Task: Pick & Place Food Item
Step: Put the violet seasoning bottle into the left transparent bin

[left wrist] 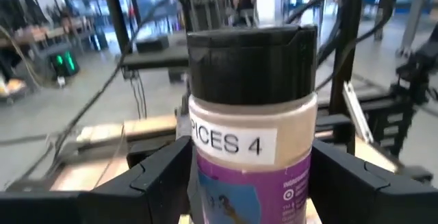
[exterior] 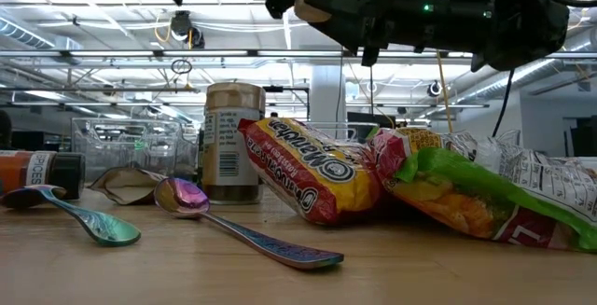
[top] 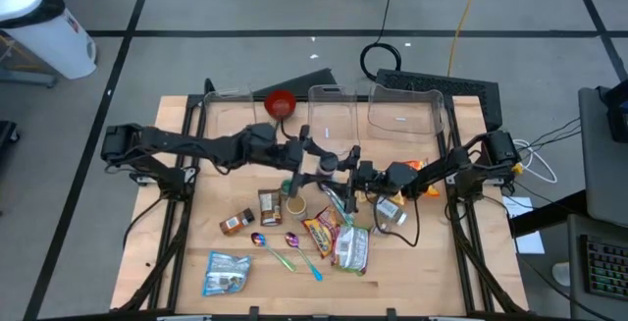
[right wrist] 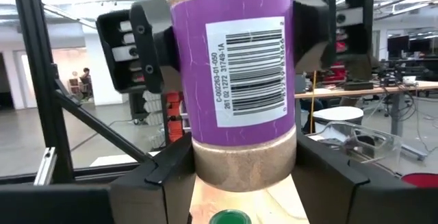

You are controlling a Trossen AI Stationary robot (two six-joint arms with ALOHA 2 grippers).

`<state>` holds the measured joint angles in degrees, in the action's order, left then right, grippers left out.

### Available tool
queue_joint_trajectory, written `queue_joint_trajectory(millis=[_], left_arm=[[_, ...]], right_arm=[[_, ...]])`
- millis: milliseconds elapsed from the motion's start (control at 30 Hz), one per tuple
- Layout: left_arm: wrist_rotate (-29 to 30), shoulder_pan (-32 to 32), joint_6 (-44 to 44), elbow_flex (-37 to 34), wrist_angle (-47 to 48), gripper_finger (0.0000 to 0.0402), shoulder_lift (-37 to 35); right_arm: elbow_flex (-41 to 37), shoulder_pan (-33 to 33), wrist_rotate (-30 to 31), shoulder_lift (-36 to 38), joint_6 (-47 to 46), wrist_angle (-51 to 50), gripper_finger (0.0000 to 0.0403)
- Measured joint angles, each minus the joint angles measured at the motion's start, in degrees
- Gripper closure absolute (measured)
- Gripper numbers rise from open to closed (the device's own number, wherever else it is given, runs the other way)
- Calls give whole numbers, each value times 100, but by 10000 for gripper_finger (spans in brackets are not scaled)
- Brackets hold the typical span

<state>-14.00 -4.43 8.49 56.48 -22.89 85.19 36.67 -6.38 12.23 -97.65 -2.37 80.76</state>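
Note:
A spice jar with a black cap, a white "SPICES 4" tag and a purple label stands upright in the air over the table's middle. My right gripper is shut on its lower part. My left gripper comes from the other side and stands open. Its fingers stand close on either side of the jar's upper part. Whether they touch it, I cannot tell. My right gripper pinches the jar's bottom end, below the purple label, between its two fingers. The fingers come from the table's right side, slanting a little upward. The jar is upright, cap up, lifted clear of the table.
Below the arms lie noodle packets, two spoons, jars and a blue bag. An orange bag lies right. Clear bins and a red bowl line the far edge.

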Motion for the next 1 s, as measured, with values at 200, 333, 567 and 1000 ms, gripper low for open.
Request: queue_joint_trajectory(millis=[200, 333, 567, 1000], left_arm=[[64, 4, 621, 1221, 2182, 139, 98], [71, 5, 865, 1896, 3069, 136, 94], [532, -12, 1095, 3154, 4766, 142, 169], [1, -15, 904, 4076, 6051, 152, 868]], right_arm=[[0, 54, -30, 0, -151, -80, 205], [0, 54, -31, 2, -176, -152, 205], [0, 73, -44, 4, -399, -413, 205], [2, 63, -79, -11, -448, -708, 205]])
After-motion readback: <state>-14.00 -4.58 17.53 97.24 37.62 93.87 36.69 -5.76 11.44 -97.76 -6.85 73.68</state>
